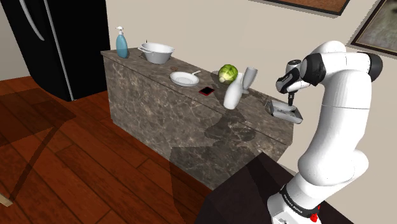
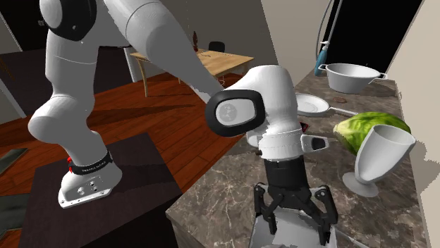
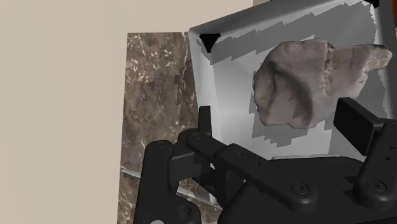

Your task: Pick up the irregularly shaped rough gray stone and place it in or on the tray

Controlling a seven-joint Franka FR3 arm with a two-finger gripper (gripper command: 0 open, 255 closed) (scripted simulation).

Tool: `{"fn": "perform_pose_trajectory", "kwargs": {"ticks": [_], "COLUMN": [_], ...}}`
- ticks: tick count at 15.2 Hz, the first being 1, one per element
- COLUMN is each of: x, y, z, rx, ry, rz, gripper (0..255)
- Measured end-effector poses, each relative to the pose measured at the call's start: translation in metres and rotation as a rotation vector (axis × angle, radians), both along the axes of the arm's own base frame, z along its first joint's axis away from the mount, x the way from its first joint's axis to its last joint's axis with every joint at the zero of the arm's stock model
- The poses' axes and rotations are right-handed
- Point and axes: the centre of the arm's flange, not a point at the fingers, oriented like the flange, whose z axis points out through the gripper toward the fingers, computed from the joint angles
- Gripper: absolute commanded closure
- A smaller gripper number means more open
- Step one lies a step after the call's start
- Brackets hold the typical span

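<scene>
A long brown stone-patterned counter (image 1: 159,95) is seen by the wall, and the big white arm (image 1: 337,95) is bent over its near end. A grey tray (image 3: 222,70) is set there, at the very end of the counter. The lumpy grey-pink stone (image 3: 305,83) is seen lying inside the tray, close to one corner, so the job looks just about done. The black gripper (image 2: 296,224) is held right above the tray with its fingers spread wide apart. Nothing is held in it, and the stone is not touched by it. The stone is likely hard and a bit heavy, and it will not be squashed or broken. Its rough skin should keep it from slipping. If it must be lifted again, it is best squeezed across its fat round part, not by the thin end.
</scene>
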Motion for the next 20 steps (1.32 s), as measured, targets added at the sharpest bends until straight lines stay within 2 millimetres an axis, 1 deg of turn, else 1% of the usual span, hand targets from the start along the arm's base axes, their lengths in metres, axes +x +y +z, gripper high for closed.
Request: {"fn": "perform_pose_trajectory", "kwargs": {"ticks": [5, 11, 12, 20], "x": [-0.004, -0.004, -0.004, -0.004], "y": [-0.011, -0.014, -0.014, -0.014], "z": [-0.019, -0.023, -0.023, -0.023], "rx": [-0.006, -0.007, -0.007, -0.007], "ry": [0.011, 0.011, 0.011, 0.011], "rz": [0.024, 0.024, 0.024, 0.024], "gripper": [0, 0, 255, 255]}}
